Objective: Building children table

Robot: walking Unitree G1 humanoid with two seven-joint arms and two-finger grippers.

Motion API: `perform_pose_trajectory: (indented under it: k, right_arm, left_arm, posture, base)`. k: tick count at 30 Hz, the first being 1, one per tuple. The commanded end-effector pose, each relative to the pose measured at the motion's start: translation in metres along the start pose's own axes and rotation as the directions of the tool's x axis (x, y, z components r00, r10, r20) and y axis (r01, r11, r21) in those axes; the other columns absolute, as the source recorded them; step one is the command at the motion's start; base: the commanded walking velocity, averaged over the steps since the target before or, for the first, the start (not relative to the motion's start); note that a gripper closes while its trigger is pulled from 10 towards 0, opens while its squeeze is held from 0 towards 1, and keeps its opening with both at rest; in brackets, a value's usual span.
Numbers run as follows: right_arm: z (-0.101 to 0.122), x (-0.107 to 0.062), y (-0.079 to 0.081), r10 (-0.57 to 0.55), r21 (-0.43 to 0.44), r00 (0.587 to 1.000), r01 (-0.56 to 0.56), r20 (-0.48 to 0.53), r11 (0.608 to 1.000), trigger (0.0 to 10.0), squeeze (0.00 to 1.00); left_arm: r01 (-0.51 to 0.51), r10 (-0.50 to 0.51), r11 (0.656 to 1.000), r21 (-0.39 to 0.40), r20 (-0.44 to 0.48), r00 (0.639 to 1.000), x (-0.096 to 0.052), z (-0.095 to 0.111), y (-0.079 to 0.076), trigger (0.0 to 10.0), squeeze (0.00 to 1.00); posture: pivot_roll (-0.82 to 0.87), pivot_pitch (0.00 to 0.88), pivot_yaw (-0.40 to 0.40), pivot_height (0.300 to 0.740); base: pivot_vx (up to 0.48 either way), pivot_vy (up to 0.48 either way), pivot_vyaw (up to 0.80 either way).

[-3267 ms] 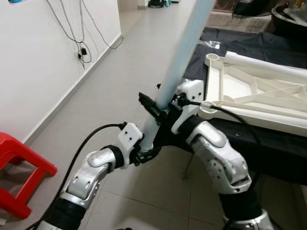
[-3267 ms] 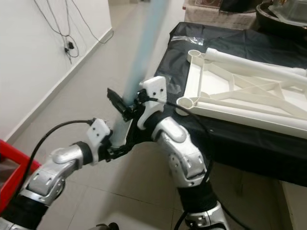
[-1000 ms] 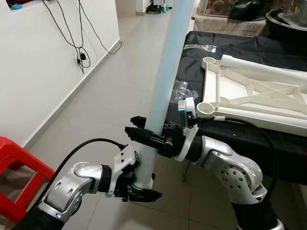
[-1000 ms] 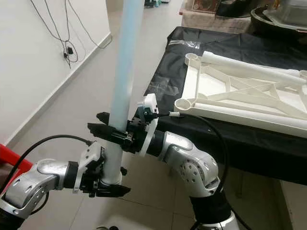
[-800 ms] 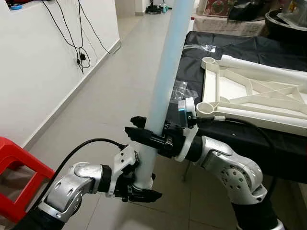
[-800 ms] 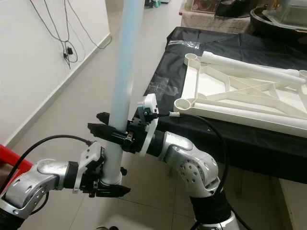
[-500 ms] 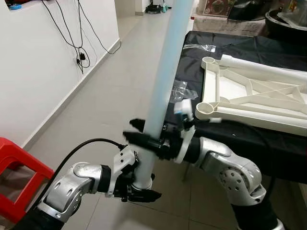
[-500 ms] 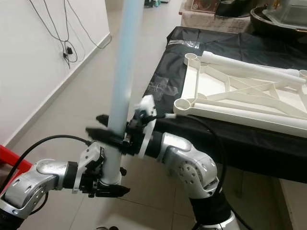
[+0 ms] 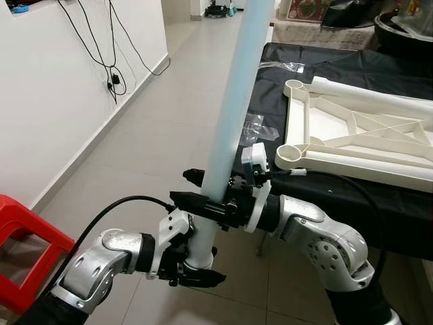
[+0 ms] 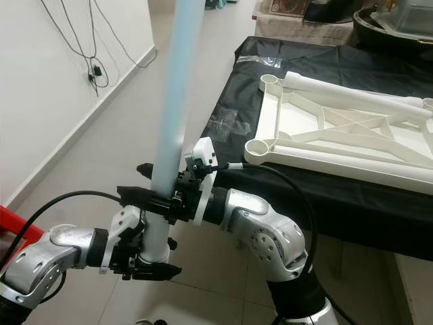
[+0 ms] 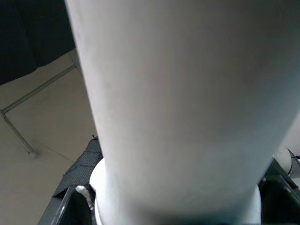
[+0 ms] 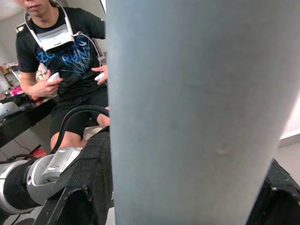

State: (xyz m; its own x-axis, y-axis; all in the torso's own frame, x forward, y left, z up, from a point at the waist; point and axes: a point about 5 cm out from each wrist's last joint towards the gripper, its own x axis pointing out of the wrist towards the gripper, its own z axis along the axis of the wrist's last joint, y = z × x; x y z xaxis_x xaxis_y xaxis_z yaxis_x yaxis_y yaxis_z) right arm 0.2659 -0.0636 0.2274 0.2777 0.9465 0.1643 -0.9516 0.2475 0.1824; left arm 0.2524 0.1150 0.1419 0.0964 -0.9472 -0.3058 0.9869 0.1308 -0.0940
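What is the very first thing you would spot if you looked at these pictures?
The tall pale blue table leg stands out first, held nearly upright in front of the robot. The left gripper clamps its bottom end and the right gripper clamps it just above. To the right, the white table frame lies upside down on a black cloth, and a red stool stands at the far left.

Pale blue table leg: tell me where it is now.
The pale blue table leg stands near-upright before the robot, clamped by the left gripper low and the right gripper above, left of the white tabletop.
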Motion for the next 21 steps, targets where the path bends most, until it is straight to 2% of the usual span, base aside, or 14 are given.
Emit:
perform_pose_trajectory:
  k: [1, 3, 4, 5, 6, 7, 8, 16, 21]
  right_arm:
    - [-0.0005, 0.0048, 0.0067, 0.031, 0.001, 0.999, -0.031, -0.007, 1.000, 10.0, 0.00]
    - [-0.0005, 0.0051, 0.0069, 0.032, 0.002, 0.999, -0.032, -0.007, 0.999, 10.0, 0.00]
    - [-0.0006, 0.0057, 0.0075, 0.035, 0.005, 0.999, -0.035, -0.005, 0.999, 9.1, 0.00]
    - [-0.0007, 0.0063, 0.0085, 0.042, 0.009, 0.999, -0.042, -0.004, 0.999, 4.2, 0.00]
    - [-0.0007, 0.0068, 0.0093, 0.047, 0.012, 0.999, -0.047, -0.003, 0.999, 4.2, 0.00]
    - [-0.0008, 0.0072, 0.0100, 0.050, 0.013, 0.999, -0.050, -0.001, 0.999, 0.8, 0.00]
    - [-0.0009, 0.0074, 0.0104, 0.050, 0.014, 0.999, -0.050, 0.000, 0.999, 0.0, 0.00]
    - [-0.0018, 0.0077, 0.0120, 0.058, 0.025, 0.998, -0.058, 0.002, 0.998, 0.0, 0.00]
    - [-0.0021, 0.0077, 0.0117, 0.055, 0.026, 0.998, -0.055, 0.005, 0.998, 0.0, 0.00]
  left_arm:
    - [0.027, -0.027, 1.000, 0.002, -0.023, 0.999, 0.0007, -0.0043, -0.0045, 10.0, 0.00]
    - [0.030, -0.030, 1.000, 0.001, -0.024, 0.999, 0.0009, -0.0046, -0.0048, 10.0, 0.00]
    - [0.031, -0.031, 1.000, 0.001, -0.025, 0.999, 0.0011, -0.0049, -0.0051, 10.0, 0.00]
    - [0.034, -0.034, 0.999, 0.001, -0.028, 0.999, 0.0012, -0.0054, -0.0056, 10.0, 0.00]
    - [0.036, -0.036, 0.999, 0.001, -0.030, 0.999, 0.0012, -0.0058, -0.0059, 10.0, 0.00]
    - [0.037, -0.037, 0.999, 0.001, -0.031, 0.999, 0.0012, -0.0061, -0.0060, 10.0, 0.00]
    - [0.038, -0.038, 0.999, 0.001, -0.032, 0.999, 0.0011, -0.0063, -0.0060, 10.0, 0.00]
    - [0.036, -0.036, 0.999, 0.000, -0.037, 0.999, 0.0002, -0.0070, -0.0051, 10.0, 0.00]
    - [0.002, -0.004, 1.000, -0.023, -0.073, 0.997, -0.0007, -0.0104, -0.0022, 10.0, 0.00]
  posture:
    - [0.06, 0.138, 0.007, 0.740]
    - [0.06, 0.138, 0.007, 0.740]
    - [0.07, 0.136, 0.006, 0.740]
    - [0.06, 0.137, 0.005, 0.740]
    - [0.06, 0.137, 0.005, 0.740]
    - [0.06, 0.138, 0.007, 0.740]
    - [0.06, 0.138, 0.007, 0.740]
    - [0.06, 0.137, 0.004, 0.740]
    - [0.06, 0.134, 0.006, 0.740]
  base:
    - [0.000, 0.000, 0.00]
    - [0.000, 0.000, 0.00]
    - [0.000, 0.000, 0.00]
    - [0.000, 0.000, 0.00]
    - [0.000, 0.000, 0.00]
    - [0.000, 0.000, 0.00]
    - [0.000, 0.000, 0.00]
    - [0.000, 0.000, 0.00]
    - [0.000, 0.000, 0.00]
